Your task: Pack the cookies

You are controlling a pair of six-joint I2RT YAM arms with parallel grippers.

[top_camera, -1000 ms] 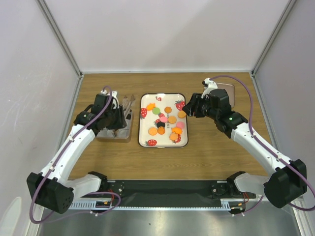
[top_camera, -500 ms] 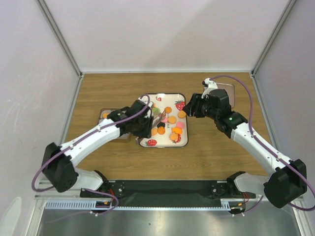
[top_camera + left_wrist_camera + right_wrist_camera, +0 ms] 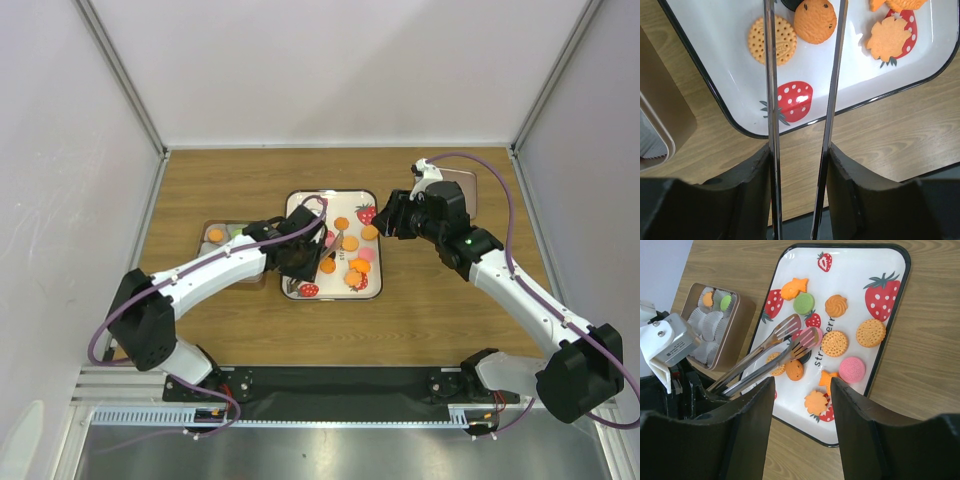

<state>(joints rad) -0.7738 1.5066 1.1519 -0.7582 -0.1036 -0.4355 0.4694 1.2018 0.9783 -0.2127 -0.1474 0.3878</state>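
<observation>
Several cookies point(image 3: 834, 343) in orange, pink, green and black lie on a white strawberry-print tray point(image 3: 855, 270) in mid-table point(image 3: 340, 200). My left gripper point(image 3: 297, 256) is shut on metal tongs point(image 3: 770, 352). Both tong arms point(image 3: 771, 100) run between its fingers point(image 3: 799, 150). The tong tips stand apart over the tray's middle, with a speckled orange cookie point(image 3: 814, 21) between the tong arms in the left wrist view. My right gripper point(image 3: 388, 218) hangs open and empty above the tray's far right side point(image 3: 801, 385).
A brown tin point(image 3: 232, 240) lined with white paper cups stands left of the tray. It holds an orange cookie point(image 3: 708, 298) and a green one point(image 3: 726, 302). A flat pinkish object point(image 3: 462, 190) lies behind the right arm. White walls enclose the table.
My left arm has swung right from the tin to the tray, carrying the tongs, whose tips are now over the cookies. The right arm has not moved.
</observation>
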